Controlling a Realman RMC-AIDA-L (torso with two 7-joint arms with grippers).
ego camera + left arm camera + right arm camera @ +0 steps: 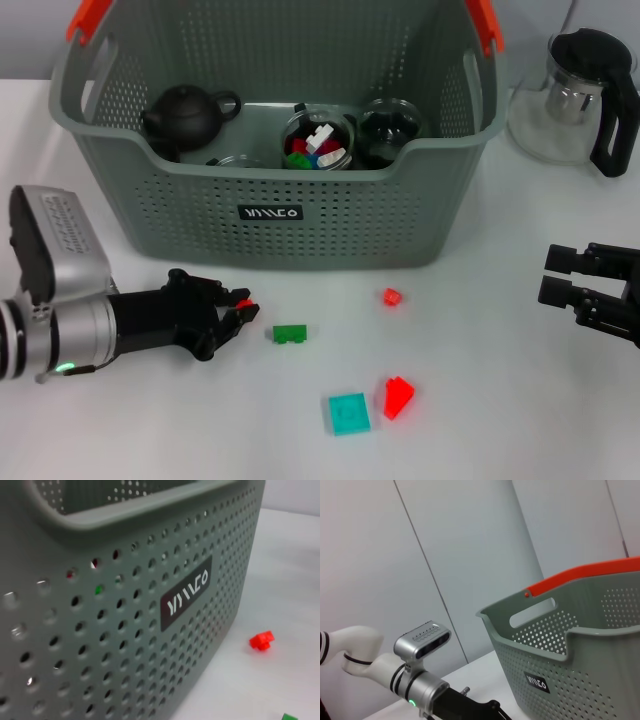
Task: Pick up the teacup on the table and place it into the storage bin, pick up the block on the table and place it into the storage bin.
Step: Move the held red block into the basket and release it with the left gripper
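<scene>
The storage bin [200, 190] is a grey perforated basket with orange-red handle tips, at the back middle; it also shows in the left wrist view [125, 630] and the right wrist view [580, 650]. Inside it stand a dark teapot [185, 115], a glass cup holding coloured blocks [318, 142] and another glass cup [390, 130]. My left gripper [240, 308] is low in front of the bin's left part, shut on a small red block [243, 303]. A green block [290, 333] lies just right of it. My right gripper [572, 276] is open and empty at the right edge.
On the table lie a small red block [391, 296], a red wedge block [398, 397] and a teal square block [349, 413]. A glass teapot with a black handle [575, 100] stands at the back right.
</scene>
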